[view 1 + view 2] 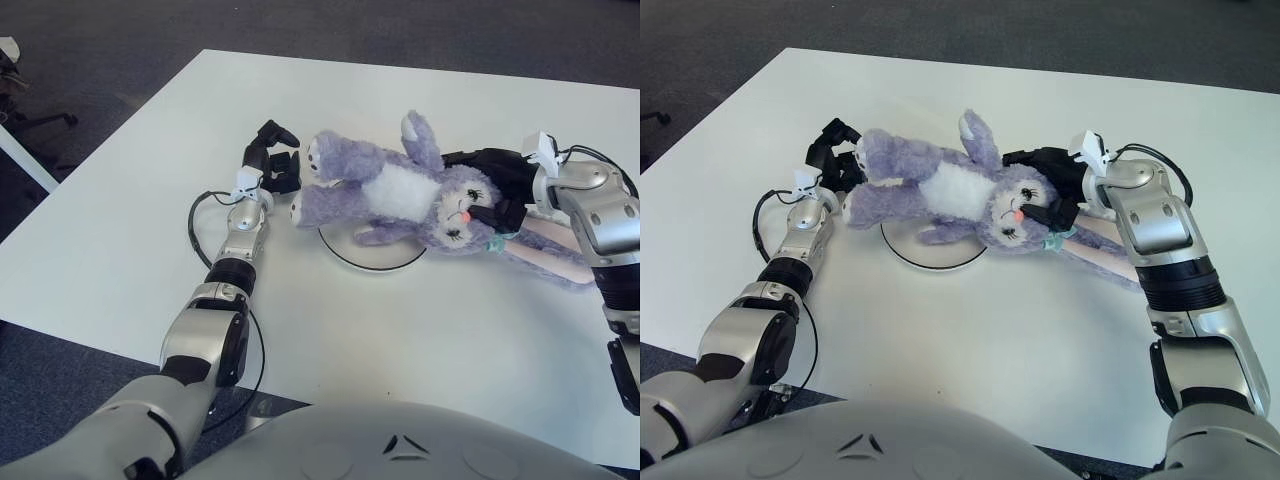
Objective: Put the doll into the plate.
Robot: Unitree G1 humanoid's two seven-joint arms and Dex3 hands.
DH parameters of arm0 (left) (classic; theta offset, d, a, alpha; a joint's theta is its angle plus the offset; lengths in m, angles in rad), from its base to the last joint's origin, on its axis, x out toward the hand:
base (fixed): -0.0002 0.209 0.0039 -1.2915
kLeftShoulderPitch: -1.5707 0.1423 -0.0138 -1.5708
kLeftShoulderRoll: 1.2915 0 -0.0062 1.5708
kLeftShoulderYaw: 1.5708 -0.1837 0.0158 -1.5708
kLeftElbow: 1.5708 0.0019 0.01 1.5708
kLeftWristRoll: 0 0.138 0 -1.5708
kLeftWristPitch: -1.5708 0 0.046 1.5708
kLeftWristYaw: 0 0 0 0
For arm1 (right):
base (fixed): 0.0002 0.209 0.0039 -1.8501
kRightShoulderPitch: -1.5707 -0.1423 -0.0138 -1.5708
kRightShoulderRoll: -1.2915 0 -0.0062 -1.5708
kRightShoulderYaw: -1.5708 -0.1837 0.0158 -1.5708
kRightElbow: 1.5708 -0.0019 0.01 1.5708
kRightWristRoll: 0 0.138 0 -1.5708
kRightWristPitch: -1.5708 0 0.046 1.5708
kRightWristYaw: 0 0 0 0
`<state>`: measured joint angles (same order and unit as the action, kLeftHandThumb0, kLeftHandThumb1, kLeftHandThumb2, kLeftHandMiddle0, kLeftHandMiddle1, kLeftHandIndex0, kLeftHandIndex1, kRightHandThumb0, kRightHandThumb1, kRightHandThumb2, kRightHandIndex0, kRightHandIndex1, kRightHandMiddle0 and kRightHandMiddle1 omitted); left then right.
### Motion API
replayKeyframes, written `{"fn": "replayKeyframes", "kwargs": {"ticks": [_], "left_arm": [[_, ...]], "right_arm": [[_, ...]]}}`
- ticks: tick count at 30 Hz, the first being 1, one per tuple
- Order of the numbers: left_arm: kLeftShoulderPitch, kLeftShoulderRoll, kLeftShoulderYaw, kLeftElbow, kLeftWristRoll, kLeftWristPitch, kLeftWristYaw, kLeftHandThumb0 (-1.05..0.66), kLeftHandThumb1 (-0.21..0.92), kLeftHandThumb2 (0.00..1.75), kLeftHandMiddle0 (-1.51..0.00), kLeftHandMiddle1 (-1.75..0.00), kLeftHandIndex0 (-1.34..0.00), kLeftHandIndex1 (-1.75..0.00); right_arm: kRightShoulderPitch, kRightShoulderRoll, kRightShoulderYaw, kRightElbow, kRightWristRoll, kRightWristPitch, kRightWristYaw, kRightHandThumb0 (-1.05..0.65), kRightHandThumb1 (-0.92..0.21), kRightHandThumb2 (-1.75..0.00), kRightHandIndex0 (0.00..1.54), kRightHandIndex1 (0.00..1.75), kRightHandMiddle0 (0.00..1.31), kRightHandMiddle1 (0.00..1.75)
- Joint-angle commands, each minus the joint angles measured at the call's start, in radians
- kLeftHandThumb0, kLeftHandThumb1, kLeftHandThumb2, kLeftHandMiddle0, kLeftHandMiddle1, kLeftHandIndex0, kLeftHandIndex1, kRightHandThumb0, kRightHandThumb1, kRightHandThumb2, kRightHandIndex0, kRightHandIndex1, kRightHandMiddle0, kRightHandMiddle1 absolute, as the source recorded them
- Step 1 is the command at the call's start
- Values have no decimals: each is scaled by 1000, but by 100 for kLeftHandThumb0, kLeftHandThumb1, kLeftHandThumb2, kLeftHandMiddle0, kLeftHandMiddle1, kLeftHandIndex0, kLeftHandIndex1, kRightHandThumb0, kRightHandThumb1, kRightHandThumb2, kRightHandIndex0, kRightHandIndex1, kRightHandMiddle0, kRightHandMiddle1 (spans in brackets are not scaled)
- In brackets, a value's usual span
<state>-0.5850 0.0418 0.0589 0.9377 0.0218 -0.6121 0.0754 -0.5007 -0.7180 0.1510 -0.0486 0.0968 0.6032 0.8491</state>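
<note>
Doll point(400, 195) over plate point(372, 258), only right hand clamped on it: left hand point(272, 160) at feet, right hand point(1055, 190) at head; views match

Purple doll point(400, 195) lying across white plate point(375, 258)

Crowded middle of the table, open margins on the far and left sides.

The doll point(400, 195) sprawls across the plate point(372, 258), covering most of it; only the near rim shows bare. The left hand point(272, 162) blocks the doll's feet end, the right hand point(500, 190) closes on its head, and long ears trail to the right beyond it. The white table point(120, 230) lies unobstructed on the far side and the left edge.
</note>
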Motion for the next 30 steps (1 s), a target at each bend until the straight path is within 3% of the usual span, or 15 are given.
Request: {"fn": "replayKeyframes", "kwargs": {"ticks": [1,18,30], "left_arm": [[134,-41,-26,67,35,-2,27,-46,38,124,-127,-175,-57,-175],[143,-46,-36,43,52,20,48,-46,38,123,-123,-175,-56,-175],[146,-41,-48,35,60,20,58,-46,39,123,-122,-175,-56,-175]], "right_arm": [[-35,8,17,-18,-19,-15,-6,0,3,-169,91,166,64,175],[-109,36,56,-18,-23,55,-4,0,4,-170,91,166,64,175],[-147,58,62,-2,-24,62,9,0,3,-168,92,165,63,175]]}}
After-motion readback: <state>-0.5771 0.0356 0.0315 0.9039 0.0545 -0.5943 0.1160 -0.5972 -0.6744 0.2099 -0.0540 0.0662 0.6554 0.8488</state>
